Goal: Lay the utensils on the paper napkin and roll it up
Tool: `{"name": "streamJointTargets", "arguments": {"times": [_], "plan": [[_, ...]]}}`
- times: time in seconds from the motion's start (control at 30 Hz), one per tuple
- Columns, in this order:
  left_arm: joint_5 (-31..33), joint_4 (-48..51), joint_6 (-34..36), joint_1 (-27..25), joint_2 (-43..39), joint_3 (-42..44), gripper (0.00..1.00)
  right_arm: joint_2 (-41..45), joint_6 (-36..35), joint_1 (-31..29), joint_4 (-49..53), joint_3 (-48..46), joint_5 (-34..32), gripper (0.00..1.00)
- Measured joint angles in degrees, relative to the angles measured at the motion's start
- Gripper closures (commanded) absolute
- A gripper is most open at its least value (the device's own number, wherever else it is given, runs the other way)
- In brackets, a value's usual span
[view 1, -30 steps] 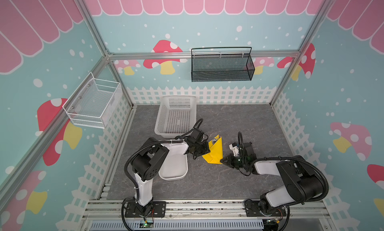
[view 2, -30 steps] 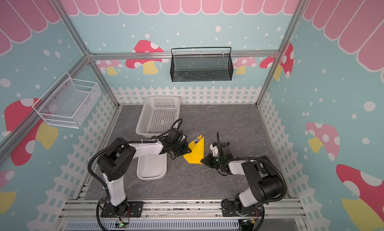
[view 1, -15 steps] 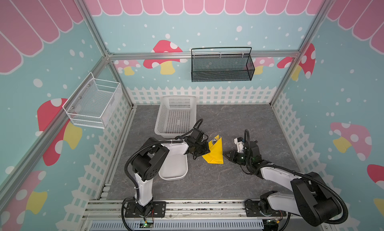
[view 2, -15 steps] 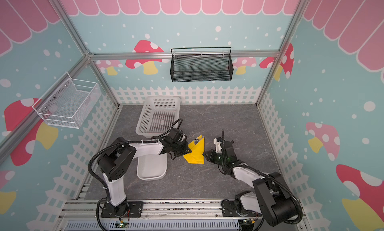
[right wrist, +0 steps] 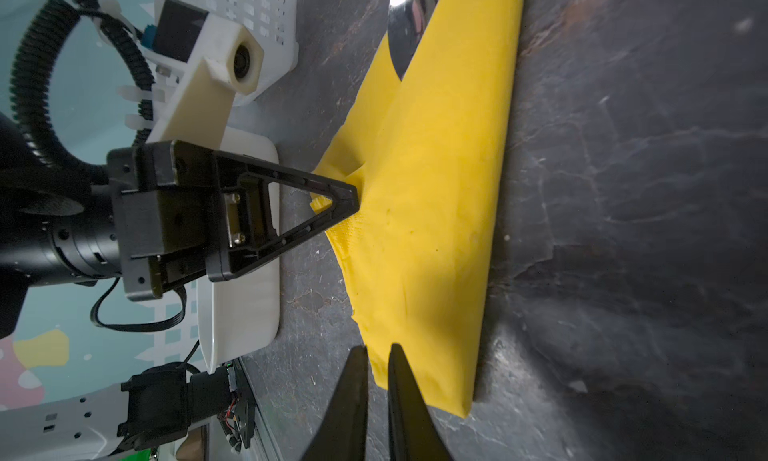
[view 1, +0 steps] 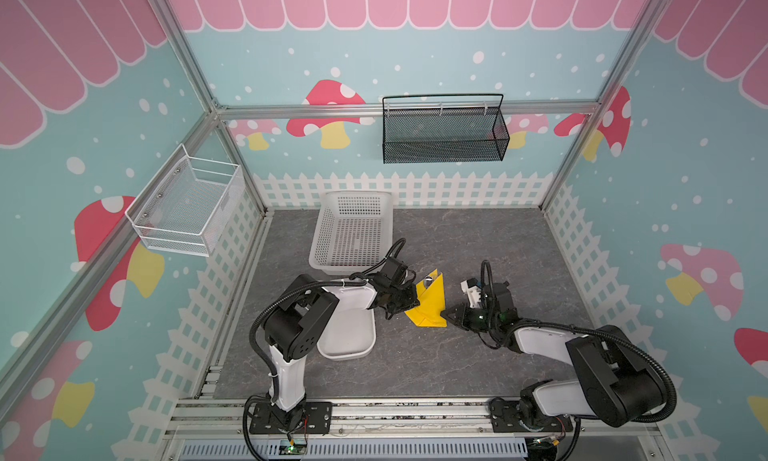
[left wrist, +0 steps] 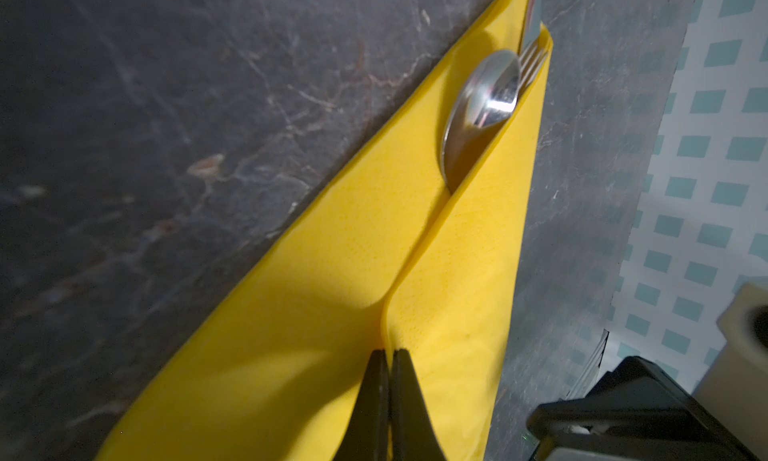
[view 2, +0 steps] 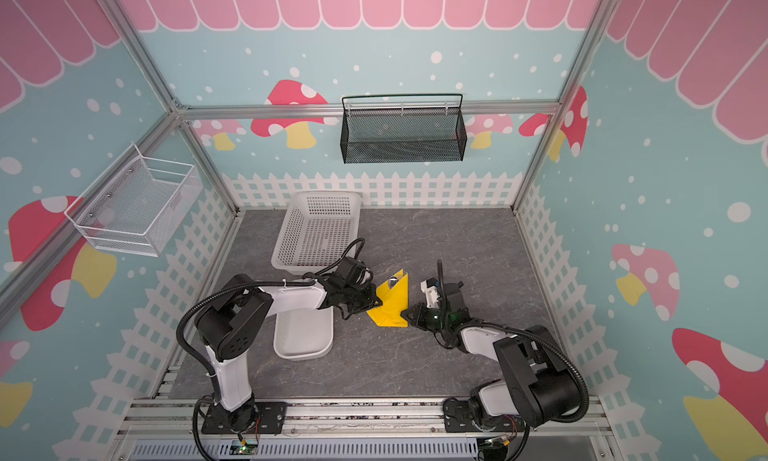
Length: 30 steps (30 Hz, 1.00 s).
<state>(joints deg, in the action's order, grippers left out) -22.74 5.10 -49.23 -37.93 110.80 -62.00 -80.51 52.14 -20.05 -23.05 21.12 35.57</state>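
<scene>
Left gripper (left wrist: 388, 355) is pinching the paper napkin (left wrist: 332, 292) folded over the utensils (left wrist: 482, 106); right gripper (right wrist: 377, 351) is sitting at its edge, grip unclear.

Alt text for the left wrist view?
The left gripper, shut, pinches a fold of the yellow paper napkin on the dark table; a spoon and fork tines poke from the fold's far end.

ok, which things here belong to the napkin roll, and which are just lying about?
Job:
yellow paper napkin
spoon and fork tucked in it
left claw pinching its fold

Lying about:
white perforated basket
white tray
black mesh wall basket
white wire wall basket
</scene>
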Motion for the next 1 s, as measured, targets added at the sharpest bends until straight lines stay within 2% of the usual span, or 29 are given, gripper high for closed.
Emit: {"name": "streamJointTargets", "arguments": {"times": [0.27,0.8,1.0], "plan": [[0.0,-0.1,0.0,0.0,0.0,0.0,0.99,-5.5,-0.7,-2.9,-0.8,3.1,2.2,0.86],[0.0,0.0,0.0,0.0,0.0,0.0,0.98,-11.6,-3.1,-5.6,1.6,6.7,-0.6,0.87],[0.0,0.0,0.0,0.0,0.0,0.0,0.91,-11.8,-3.3,-5.6,1.6,6.7,-0.9,0.88]]}}
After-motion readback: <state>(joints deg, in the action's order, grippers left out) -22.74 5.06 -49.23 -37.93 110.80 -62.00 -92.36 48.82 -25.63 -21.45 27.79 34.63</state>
